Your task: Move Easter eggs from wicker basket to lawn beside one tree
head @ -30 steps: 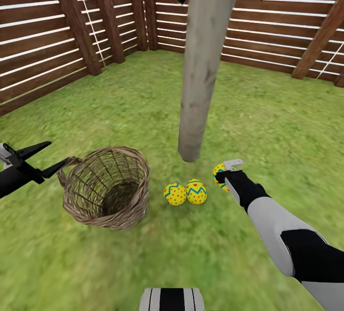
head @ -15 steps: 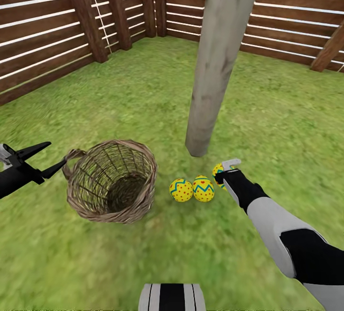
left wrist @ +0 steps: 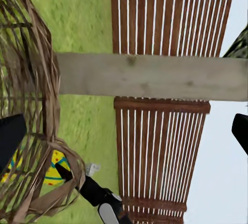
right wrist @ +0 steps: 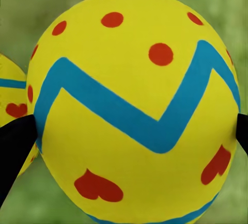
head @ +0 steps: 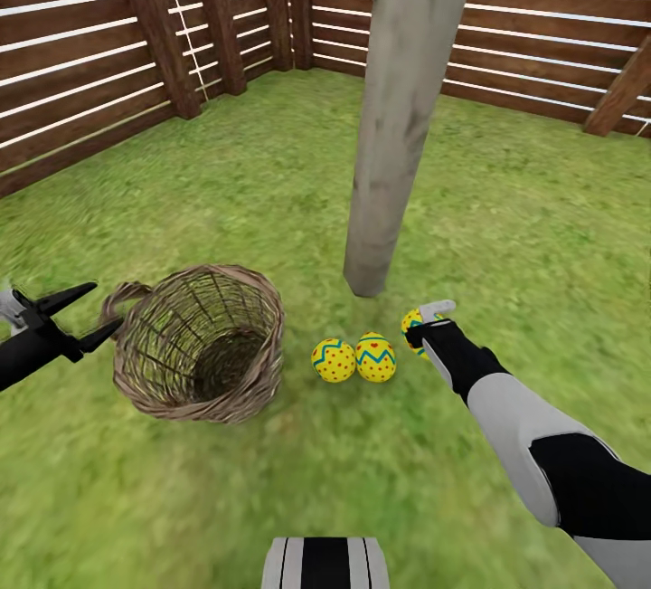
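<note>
A: Head view compared with half a second back: the whole picture has slid a little, so the camera moved; the round woven brown-tan wicker basket [head: 197,344] and the two bright yellow zigzag-banded Easter eggs on the grass [head: 354,358] keep their layout.

B: And the third yellow egg [right wrist: 134,108]?

A: Between the right fingers [head: 423,322], which press its sides (gripping, by my reading), low over the mottled green lawn [head: 506,236], just short of the pale grey-beige tree trunk [head: 391,132]. The other two lie just to the basket side of those fingers.

B: Left fingers [head: 74,310]?

A: Spread open, tips at the basket's loop handle. The basket looks empty, and the held egg has still to be carried over to it.
</note>
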Controlling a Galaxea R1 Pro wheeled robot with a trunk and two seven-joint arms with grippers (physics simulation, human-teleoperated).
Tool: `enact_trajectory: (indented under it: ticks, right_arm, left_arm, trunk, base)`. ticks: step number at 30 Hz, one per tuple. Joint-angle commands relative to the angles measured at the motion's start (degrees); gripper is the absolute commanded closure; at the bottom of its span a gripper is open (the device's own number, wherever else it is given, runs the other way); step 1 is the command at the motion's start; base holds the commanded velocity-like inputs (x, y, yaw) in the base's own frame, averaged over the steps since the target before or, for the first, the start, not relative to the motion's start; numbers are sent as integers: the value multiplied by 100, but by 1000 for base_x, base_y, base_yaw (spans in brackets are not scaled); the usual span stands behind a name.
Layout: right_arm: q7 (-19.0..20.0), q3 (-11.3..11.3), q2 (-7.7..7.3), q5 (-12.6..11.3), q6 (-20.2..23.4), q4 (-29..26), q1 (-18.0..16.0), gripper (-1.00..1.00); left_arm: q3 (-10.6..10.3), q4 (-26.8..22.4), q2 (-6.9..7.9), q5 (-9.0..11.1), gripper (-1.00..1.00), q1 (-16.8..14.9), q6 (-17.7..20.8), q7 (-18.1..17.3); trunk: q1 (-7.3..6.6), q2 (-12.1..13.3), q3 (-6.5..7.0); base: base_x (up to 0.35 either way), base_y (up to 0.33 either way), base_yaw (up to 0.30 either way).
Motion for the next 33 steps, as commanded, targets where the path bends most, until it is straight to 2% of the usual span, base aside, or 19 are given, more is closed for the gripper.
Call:
enact_trajectory:
  ticks: [1, 3, 7, 11, 13, 14, 17, 18, 21, 22, 33]
  right_arm:
    - [-1, 29, -4, 49, 48, -14, -3, 100]
    - [-1, 29, -4, 51, 53, -11, -1, 100]
    - [0, 22, -9, 39, 57, -15, -3, 100]
    - [-88, 5, -4, 23, 61, 45, -1, 100]
    - [-440, -14, -4, 9, 28, 66, -1, 100]
    - [-756, -22, -4, -3, 8, 69, -1, 100]
    - [-1025, -36, -4, -29, -84, 78, -1, 100]
    - [-1048, -44, -4, -28, -174, 79, -1, 100]
    - [-1063, -30, 22, -31, -932, 74, -1, 100]
    - [-1059, -32, 22, -29, -996, 69, -1, 100]
    - [-965, 22, 29, 17, -995, -23, 8, 100]
  left_arm:
    - [6, 62, 10, -40, -100, -5, 29, -60]
    - [14, 105, 3, -24, -100, -2, 33, -62]
    - [16, 44, 13, 242, -100, -4, 39, -61]
    - [16, -615, 50, 277, -100, -4, 42, -60]
    - [20, -725, 55, 278, -100, -5, 42, -60]
    - [19, -748, 56, 278, -100, -5, 42, -60]
    - [17, -767, 56, 278, -100, -5, 42, -60]
    - [16, -769, 56, 278, -100, -5, 42, -60]
    - [16, -767, 56, 278, -100, -5, 42, -60]
    - [16, -767, 56, 278, -100, -5, 42, -60]
    - [16, -763, 48, 278, -100, -5, 42, -60]
  trunk:
    - [-1, -1, -3]
    - [-1, -1, -3]
    - [9, -7, -92]
    - [19, -12, -181]
    - [25, -15, -225]
    - [27, -16, -247]
    - [35, -20, -314]
    - [37, -22, -336]
    - [45, -26, -402]
    - [48, -27, -424]
    - [76, -42, -668]
  base:
    - [0, -3, 0]
    - [0, -1, 133]
    - [0, 0, 145]
    - [0, 0, 7]
    - [0, 0, 0]
    - [0, 0, 0]
    - [0, 0, 0]
    - [0, 0, 0]
    - [0, 0, 0]
    - [0, 0, 0]
    - [0, 0, 0]
